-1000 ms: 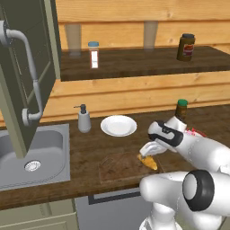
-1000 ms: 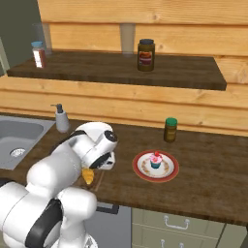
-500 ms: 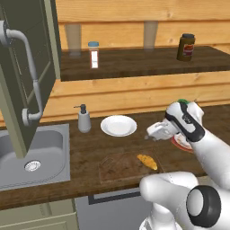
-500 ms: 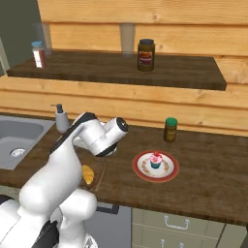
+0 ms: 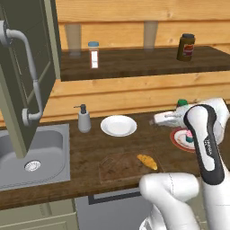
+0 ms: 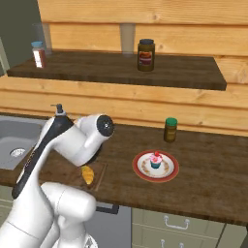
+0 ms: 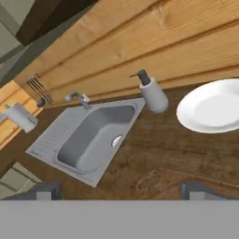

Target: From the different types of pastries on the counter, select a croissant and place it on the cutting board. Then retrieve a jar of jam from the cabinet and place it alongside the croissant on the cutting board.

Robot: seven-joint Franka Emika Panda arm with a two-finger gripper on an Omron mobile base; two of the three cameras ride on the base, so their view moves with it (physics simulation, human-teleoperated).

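The golden croissant [image 5: 147,161] [image 6: 87,175] lies free on the dark wooden cutting board [image 5: 117,167] [image 6: 100,178] at the counter's front edge. Up and to its right, above the counter, my gripper [image 5: 158,119] hangs level and points left. In the hand view its fingertips [image 7: 198,190] stand far apart with nothing between them, so the gripper [image 7: 121,191] is open. The jar of jam [image 5: 186,47] [image 6: 146,55], brown with a dark lid, stands upright on the wooden shelf, well above the gripper.
A white plate [image 5: 118,125] [image 7: 212,109] and a soap dispenser [image 5: 83,119] [image 7: 151,93] sit behind the board. A cupcake on a red-rimmed plate [image 6: 155,164] and a small green-lidded jar [image 6: 170,130] stand right. The sink [image 5: 31,155] [image 7: 88,135] and an open cabinet door [image 5: 27,67] are left.
My hand has lifted off the croissant, which stays on the board, and swung up and to the right with its fingers open.
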